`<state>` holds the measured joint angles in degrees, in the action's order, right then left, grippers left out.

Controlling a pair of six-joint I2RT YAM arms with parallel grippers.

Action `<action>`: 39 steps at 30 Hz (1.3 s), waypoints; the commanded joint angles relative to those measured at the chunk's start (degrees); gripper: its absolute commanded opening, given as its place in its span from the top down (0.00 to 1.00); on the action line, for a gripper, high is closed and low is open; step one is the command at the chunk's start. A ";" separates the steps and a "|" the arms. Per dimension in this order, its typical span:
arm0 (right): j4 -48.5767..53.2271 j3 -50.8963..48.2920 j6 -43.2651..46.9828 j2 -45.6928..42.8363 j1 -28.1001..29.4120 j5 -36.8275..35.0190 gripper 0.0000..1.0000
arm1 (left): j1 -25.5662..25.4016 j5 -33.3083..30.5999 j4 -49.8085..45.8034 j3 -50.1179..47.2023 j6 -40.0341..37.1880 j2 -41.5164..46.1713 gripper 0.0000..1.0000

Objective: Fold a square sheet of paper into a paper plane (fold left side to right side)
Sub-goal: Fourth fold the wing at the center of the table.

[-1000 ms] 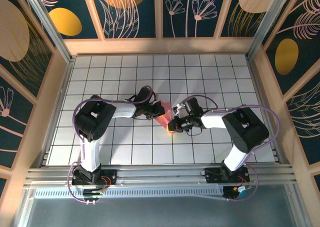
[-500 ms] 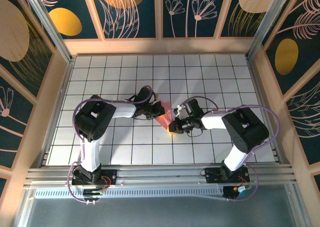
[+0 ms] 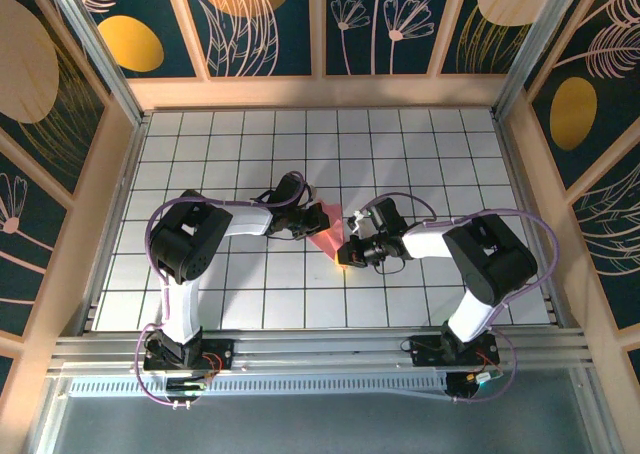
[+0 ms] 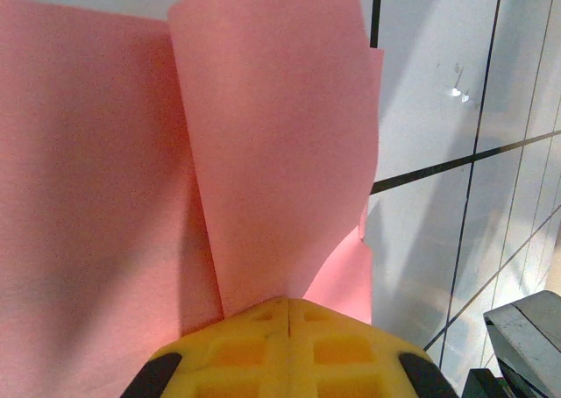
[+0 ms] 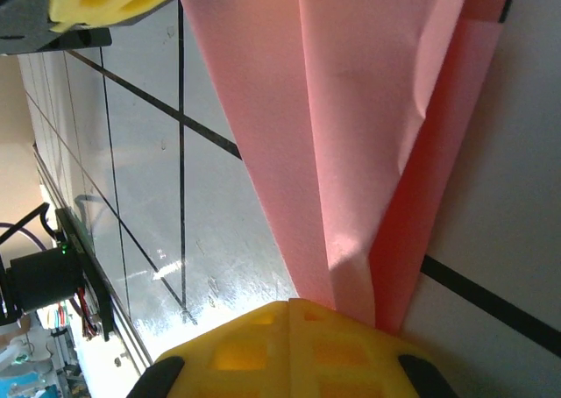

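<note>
On the white grid table (image 3: 450, 154) the pink paper (image 3: 328, 236) lies mid-table between the arms. In the last second the right gripper (image 3: 350, 252) has stayed almost still beside the left gripper (image 3: 318, 218), so the fold seems still being pressed, not finished. Overhead the jaws are unreadable, but each wrist camera shows yellow fingertips (image 4: 254, 328) closed tight with a raised paper flap running into their seam, apparently pinched.

matt paper sheet (image 4: 272, 152), glossy white tiles (image 4: 429, 91), wooden walls (image 3: 100, 224)
</note>
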<state>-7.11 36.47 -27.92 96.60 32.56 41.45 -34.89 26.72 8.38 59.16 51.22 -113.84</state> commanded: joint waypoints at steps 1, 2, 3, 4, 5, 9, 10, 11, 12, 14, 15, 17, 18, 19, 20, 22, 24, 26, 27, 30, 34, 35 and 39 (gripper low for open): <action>1.56 -0.63 1.30 1.25 -0.18 -1.29 1.00 | -0.16 -4.31 -5.31 -1.27 -1.04 -2.08 1.00; 1.48 -0.61 1.35 1.28 -0.13 -1.29 1.00 | -0.12 -4.31 -5.39 -1.26 -1.04 -2.09 1.00; 1.54 -0.61 1.39 1.31 -0.13 -1.29 1.00 | -0.15 -4.31 -5.39 -1.24 -1.01 -2.09 1.00; 1.54 -0.61 1.38 1.42 -0.12 -1.37 1.00 | -0.15 -4.34 -5.39 -1.25 -1.03 -2.09 1.00; 1.58 -0.61 1.35 1.53 -0.12 -1.46 1.00 | -0.17 -4.32 -5.39 -1.24 -1.03 -2.09 1.00; 1.75 -0.65 1.38 1.71 -0.04 -1.38 1.00 | -0.15 -4.31 -5.39 -1.29 -1.04 -2.06 1.00; 1.75 -0.68 1.38 1.80 -0.04 -1.37 1.00 | -0.13 -4.31 -5.37 -1.24 -0.96 -2.09 1.00; 1.67 -0.70 1.38 1.87 0.05 -1.40 1.00 | -0.17 -4.32 -5.42 -1.29 -1.02 -2.09 1.00; 1.63 -0.70 1.38 1.84 0.05 -1.33 1.00 | -0.14 -4.37 -5.39 -1.34 -0.96 -2.08 1.00; 1.78 -0.76 1.47 2.01 0.05 -1.50 1.00 | -0.17 -4.40 -5.39 -1.34 -1.01 -2.04 1.00; 1.87 -0.76 1.47 2.03 0.05 -1.63 1.00 | -0.16 -4.40 -5.39 -1.44 -1.01 -2.08 1.00; 2.17 -0.87 1.55 2.18 0.14 -1.81 1.00 | -0.12 -4.58 -5.39 -1.46 -1.03 -2.05 1.00; 2.26 -0.96 1.64 2.11 0.18 -1.81 1.00 | -0.16 -4.65 -5.39 -1.41 -0.93 -2.07 1.00; 2.37 -1.11 1.64 2.03 0.16 -1.77 1.00 | -0.17 -4.75 -5.39 -1.42 -0.95 -2.17 1.00; 2.38 -1.26 1.64 1.95 0.22 -1.65 1.00 | -0.17 -4.75 -5.39 -1.39 -0.88 -2.20 1.00; 2.52 -1.61 1.56 1.58 0.32 -1.10 1.00 | -0.17 -4.82 -5.31 -1.28 -0.71 -2.33 1.00; 2.63 -1.96 1.47 1.21 0.49 -0.52 1.00 | -0.16 -5.18 -5.31 -1.33 -0.64 -2.34 1.00; 2.70 -2.48 1.34 0.71 0.82 0.02 1.00 | -0.13 -5.36 -5.31 -1.24 -0.55 -2.31 1.00; 2.60 -2.86 1.17 0.43 0.92 0.25 1.00 | -0.17 -5.46 -5.31 -1.34 -0.46 -2.36 1.00; 2.42 -3.96 0.68 -0.23 1.32 0.83 1.00 | -0.13 -5.54 -5.22 -1.33 -0.32 -2.52 1.00; 2.15 -5.51 0.00 -1.23 1.95 1.16 1.00 | -0.16 -5.63 -5.17 -1.34 -0.16 -2.57 1.00; 2.02 -5.98 -0.24 -1.56 2.06 1.26 1.00 | -0.17 -5.70 -5.13 -1.37 -0.11 -2.50 1.00; 2.59 -7.02 -0.57 -3.51 2.29 1.83 1.00 | -0.17 -5.71 -5.13 -1.31 -0.18 -2.50 1.00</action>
<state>-10.26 31.53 -27.64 94.11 33.80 42.02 -34.96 26.50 8.38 59.16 51.24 -113.84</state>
